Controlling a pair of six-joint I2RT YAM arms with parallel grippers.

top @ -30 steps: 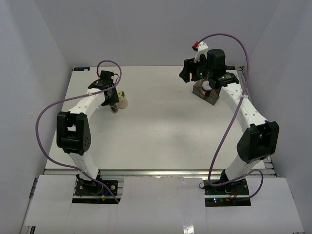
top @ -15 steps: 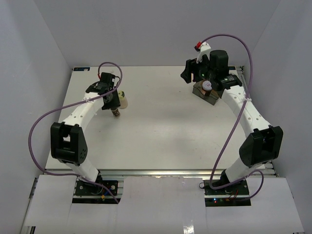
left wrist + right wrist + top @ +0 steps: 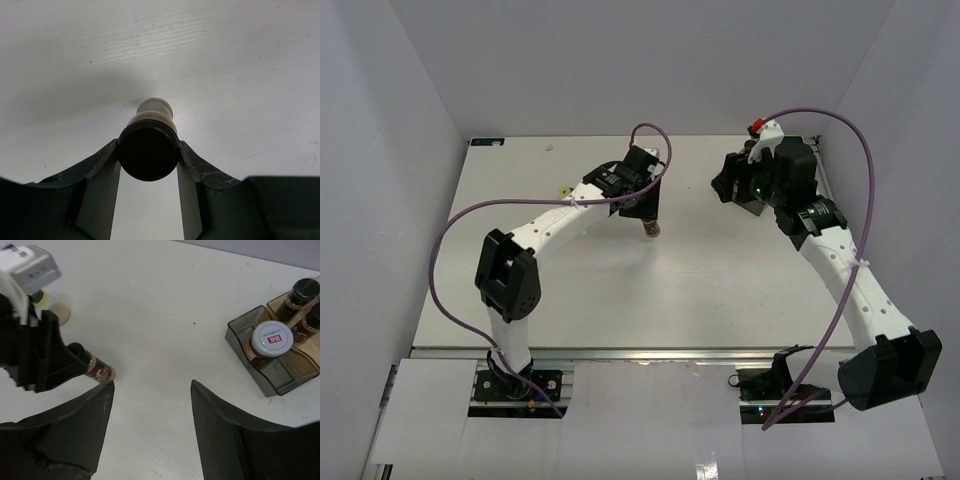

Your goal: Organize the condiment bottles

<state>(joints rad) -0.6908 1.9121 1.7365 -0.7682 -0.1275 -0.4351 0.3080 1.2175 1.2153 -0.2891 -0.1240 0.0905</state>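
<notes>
Right wrist view gives us what the overhead cannot fully: the tray [image 3: 240, 337], a smoke-tinted clear plastic box with thin walls, at the right of the tabletop [image 3: 165, 300]. In its near compartment a white-capped jar [image 3: 271, 337] stands upright, its round lid bearing a red mark. Just behind it, in an amber-toned section, two black-capped bottles [image 3: 303, 290] stand side by side. We cannot tell whether that section belongs to the same tray. In the top external view the head of the right arm [image 3: 840, 260] covers part of this.

Right jaws: dark curved plates, standing wide apart with bare tabletop between them, gripping nothing.

Left wrist view: the left jaws are closed on the held bottle [image 3: 148, 152], pinching it from both sides at its glossy black round cap, which faces the lens. A pale end shows beyond the cap. The right wrist view shows the same bottle side-on and tilted: dark cap, red-and-white label, tan end. We cannot tell whether that end touches the tabletop. The top external view places the bottle near the middle of the tabletop, under the left arm [image 3: 560, 215], well apart from the tray.

Beyond the left arm, the right wrist view also shows a cream round item [image 3: 61, 313] and a yellow-capped item [image 3: 41, 298], the second partly hidden by the wrist housing. Both are too small to name.

The tabletop is matte white with faint grain. A purple cable [image 3: 445, 235] loops off the left arm.
</notes>
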